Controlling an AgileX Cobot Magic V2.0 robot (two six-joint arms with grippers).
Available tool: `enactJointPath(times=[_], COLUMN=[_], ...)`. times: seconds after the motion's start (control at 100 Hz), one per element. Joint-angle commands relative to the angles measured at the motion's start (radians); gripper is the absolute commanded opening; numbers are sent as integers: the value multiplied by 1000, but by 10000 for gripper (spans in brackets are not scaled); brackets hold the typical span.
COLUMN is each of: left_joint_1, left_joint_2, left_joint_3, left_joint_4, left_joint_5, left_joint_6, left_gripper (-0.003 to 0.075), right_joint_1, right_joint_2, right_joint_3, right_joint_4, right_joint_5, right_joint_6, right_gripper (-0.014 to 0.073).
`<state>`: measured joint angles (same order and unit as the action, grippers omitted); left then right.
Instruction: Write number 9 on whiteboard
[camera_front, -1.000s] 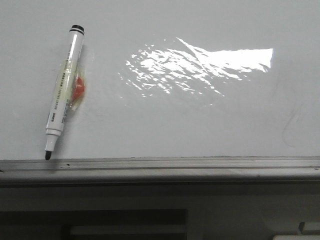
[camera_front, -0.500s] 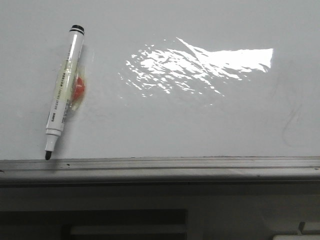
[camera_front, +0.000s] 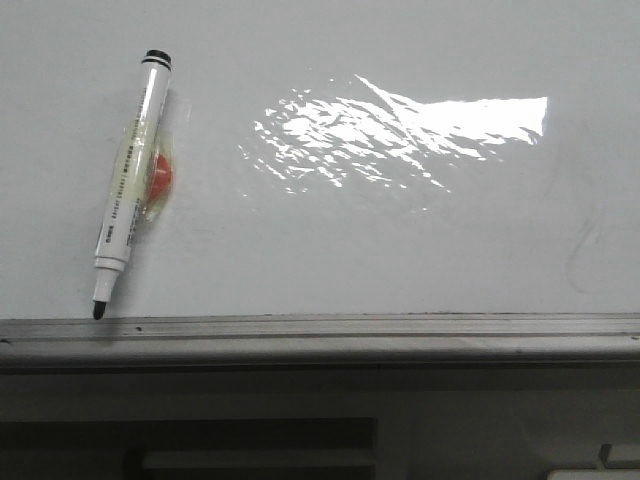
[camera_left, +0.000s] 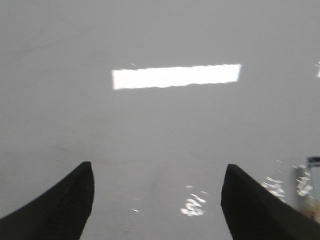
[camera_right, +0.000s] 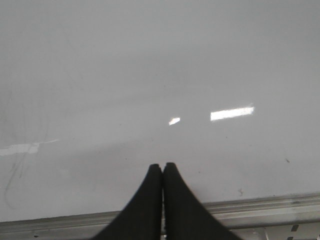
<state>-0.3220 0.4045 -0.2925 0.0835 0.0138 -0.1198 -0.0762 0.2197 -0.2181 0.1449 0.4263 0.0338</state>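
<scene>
The whiteboard (camera_front: 400, 250) lay flat, its grey rail (camera_front: 320, 328) along the near edge, with no black 9 on it. A capless black marker (camera_front: 128, 180) rested at left. The left end effector (camera_left: 157, 180) was spread apart; the right end effector (camera_right: 162, 170) was closed, empty.

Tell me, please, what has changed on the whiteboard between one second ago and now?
Almost nothing has changed. In the front view the marker lies uncapped at the same place on the whiteboard, its tip near the metal rail; the whole picture sits only slightly further right. No gripper took it. No number 9 is written; only the faint grey smudge remains.
</scene>
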Motion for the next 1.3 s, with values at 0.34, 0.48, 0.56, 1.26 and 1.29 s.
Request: enactJointPath(times=[0.34, 0.48, 0.56, 1.26, 1.29], left_joint_1=[-456, -475, -475, -536, -536], left_joint_2=[305, 417, 472, 648, 656], left_joint_3=[-28, -28, -28, -30, -30], left_joint_4=[-58, -83, -165, -229, -229], left_joint_5=[-174, -240, -284, -331, -339], left_joint_6=[-1, -3, -3, -6, -6], left_gripper=[494, 494, 494, 492, 492], right_joint_1=[7, 7, 7, 16, 16], right_joint_2=[19, 19, 19, 19, 19], right_joint_3=[-35, -35, -35, -35, -35], right_joint_4=[7, 7, 7, 7, 7], right_joint_5=[-72, -72, -72, -72, -72], right_joint_6=[-4, -4, -4, -4, -4], right_gripper=[-67, -67, -67, -67, -67])
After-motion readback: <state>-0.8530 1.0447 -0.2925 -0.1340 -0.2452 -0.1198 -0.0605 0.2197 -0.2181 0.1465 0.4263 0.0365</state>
